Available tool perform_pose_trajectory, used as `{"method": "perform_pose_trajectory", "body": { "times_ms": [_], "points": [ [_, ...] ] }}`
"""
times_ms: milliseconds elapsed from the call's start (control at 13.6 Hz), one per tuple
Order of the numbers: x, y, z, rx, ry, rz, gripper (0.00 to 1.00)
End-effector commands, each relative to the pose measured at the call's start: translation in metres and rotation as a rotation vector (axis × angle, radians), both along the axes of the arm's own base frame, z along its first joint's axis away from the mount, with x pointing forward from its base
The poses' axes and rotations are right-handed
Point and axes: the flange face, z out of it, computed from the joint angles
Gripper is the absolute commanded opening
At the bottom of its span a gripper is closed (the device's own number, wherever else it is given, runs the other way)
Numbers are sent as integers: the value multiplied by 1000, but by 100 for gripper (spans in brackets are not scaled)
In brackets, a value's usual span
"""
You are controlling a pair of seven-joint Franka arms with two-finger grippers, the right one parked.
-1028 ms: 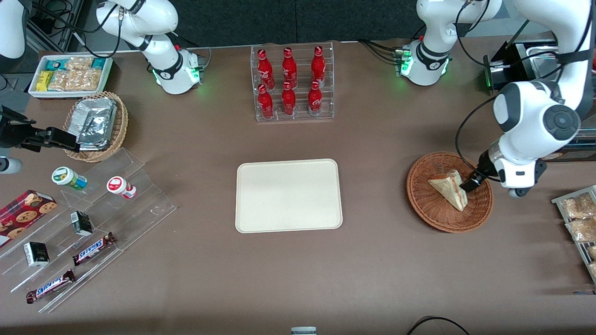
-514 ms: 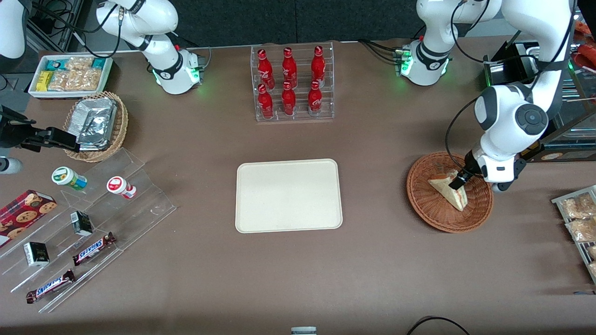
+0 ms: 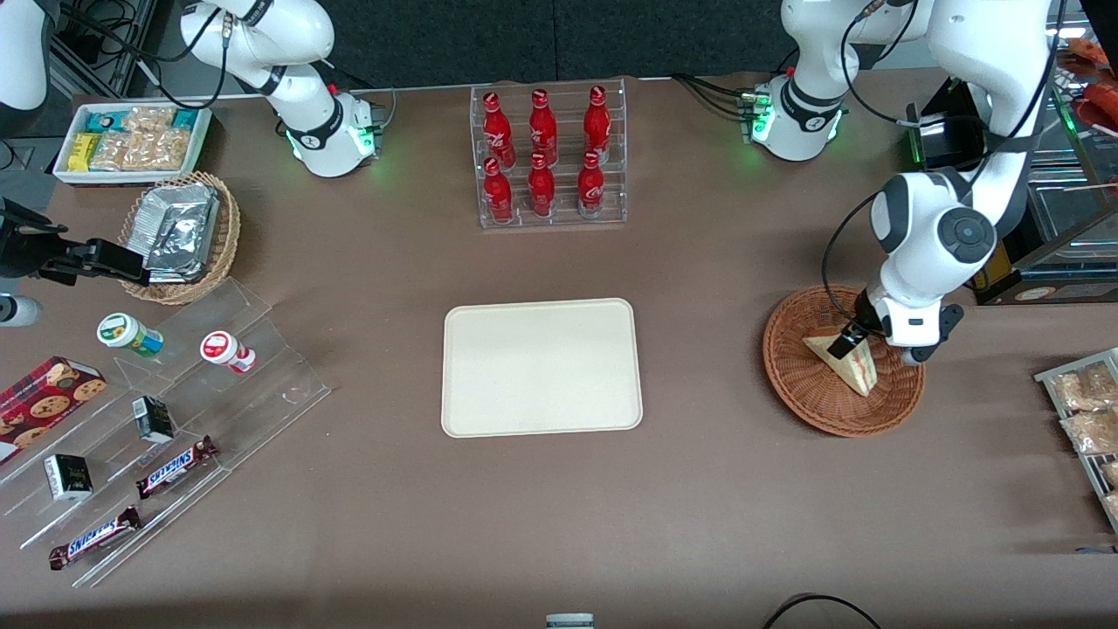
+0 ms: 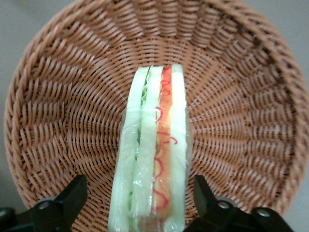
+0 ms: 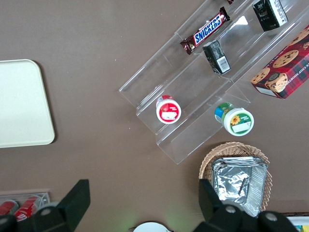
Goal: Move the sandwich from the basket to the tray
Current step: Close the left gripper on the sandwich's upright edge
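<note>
The sandwich (image 3: 854, 369), a pale bread wedge with red-orange and green filling, lies in the reddish-brown wicker basket (image 3: 808, 409) toward the working arm's end of the table. My left gripper (image 3: 847, 342) is low over the sandwich's wide end. In the left wrist view the sandwich (image 4: 152, 154) stands cut edge up in the basket (image 4: 63, 106). The gripper (image 4: 140, 200) is open, with one black finger (image 4: 72, 195) on each side of the sandwich and a gap between each finger and the bread. The cream tray (image 3: 541, 367) lies bare at the table's middle and also shows in the right wrist view (image 5: 19, 101).
A clear rack of red bottles (image 3: 550, 157) stands farther from the front camera than the tray. Snack packets (image 3: 1087, 402) lie beside the basket at the table's edge. A tan basket of foil packets (image 3: 179, 231), a white snack bin (image 3: 131, 140) and an acrylic shelf (image 3: 175, 419) sit toward the parked arm's end.
The gripper has moved sideways over the basket, toward the tray, and come down astride the sandwich. The sandwich and basket have stayed put.
</note>
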Motion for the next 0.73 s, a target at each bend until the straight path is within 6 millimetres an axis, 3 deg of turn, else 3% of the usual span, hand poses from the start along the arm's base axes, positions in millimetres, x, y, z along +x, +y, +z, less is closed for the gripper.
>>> {"method": "perform_pose_trajectory", "body": {
  "times_ms": [0,73,147,220,440,661],
  "points": [
    [0,-5,-3,4,-11,6,44],
    [0,-8,-1,4,-11,-5,19],
    [2,-7,3,3,-14,-10,6],
    [2,-8,8,4,-3,-12,0],
    [8,-11,62,10,38,-30,0],
    [19,-52,136,26,121,-105,0]
  ]
}}
